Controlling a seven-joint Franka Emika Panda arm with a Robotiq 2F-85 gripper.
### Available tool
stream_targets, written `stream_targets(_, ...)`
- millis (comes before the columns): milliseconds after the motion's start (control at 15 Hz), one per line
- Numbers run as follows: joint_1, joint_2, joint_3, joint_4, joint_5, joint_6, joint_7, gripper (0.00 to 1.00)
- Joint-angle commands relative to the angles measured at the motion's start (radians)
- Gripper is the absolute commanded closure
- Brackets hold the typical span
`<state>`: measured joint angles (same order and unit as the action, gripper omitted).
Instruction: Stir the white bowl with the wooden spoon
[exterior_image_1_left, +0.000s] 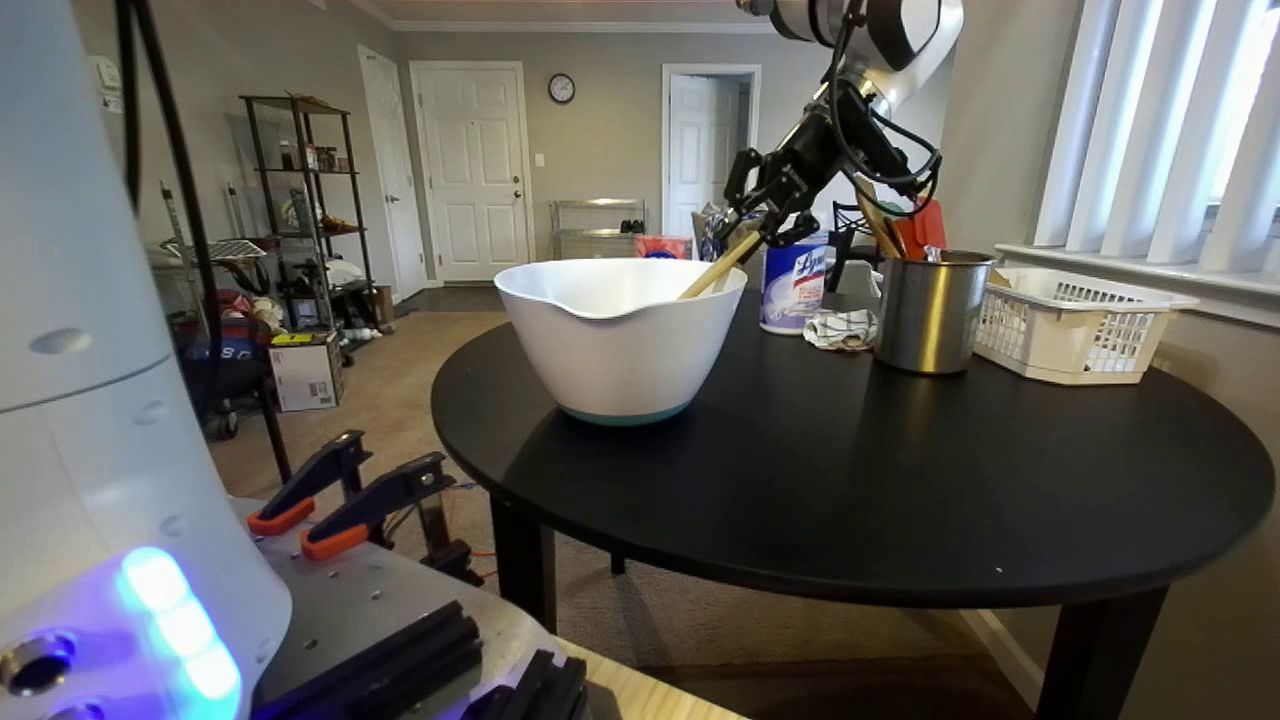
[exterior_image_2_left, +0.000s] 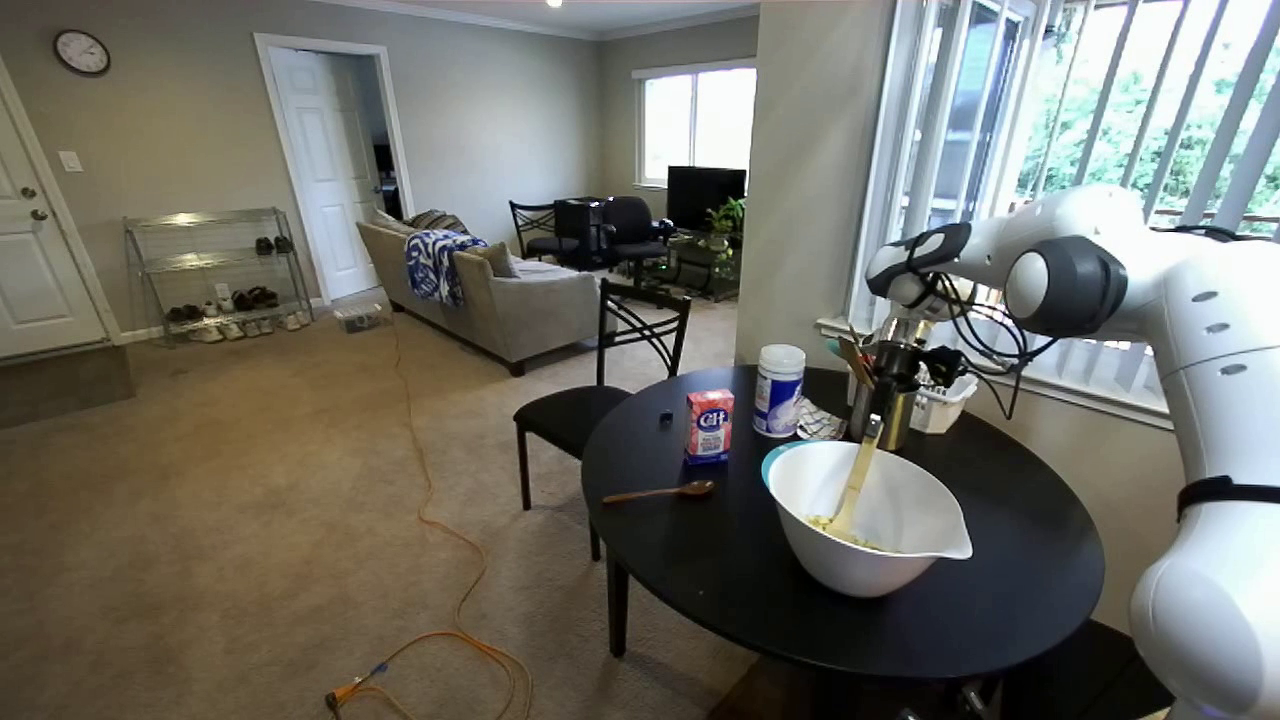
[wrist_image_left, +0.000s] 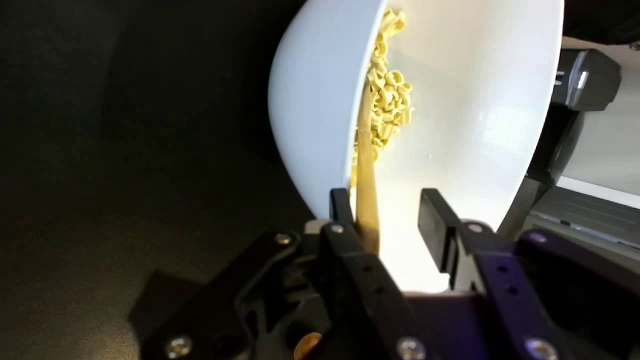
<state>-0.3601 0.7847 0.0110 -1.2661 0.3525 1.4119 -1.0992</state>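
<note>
The white bowl stands upright on the black round table, with curly yellow pasta inside. Leaning in it is the pale wooden spoon, its lower end in the pasta and its handle rising over the rim. In the wrist view the handle of the wooden spoon runs up between the jaws, close beside the left finger. A wide gap separates it from the right finger, so my gripper is open around the handle without a grip. The handle's upper end is hidden behind the left finger.
Near the bowl are a wipes canister, a crumpled cloth, a metal utensil cup and a white slotted basket. A sugar box and a darker brown spoon are also on the table.
</note>
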Motion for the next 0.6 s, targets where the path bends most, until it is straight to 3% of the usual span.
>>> stream_targets(0,-0.016,-0.006,0.007,-0.003,0.01,-0.014,-0.014,0.91)
stream_targets(200,-0.018,-0.007,0.008,-0.003,0.01,-0.015,-0.014,0.98)
stream_targets(533,-0.017,-0.009,0.008,0.002,0.006,-0.029,-0.02,0.94)
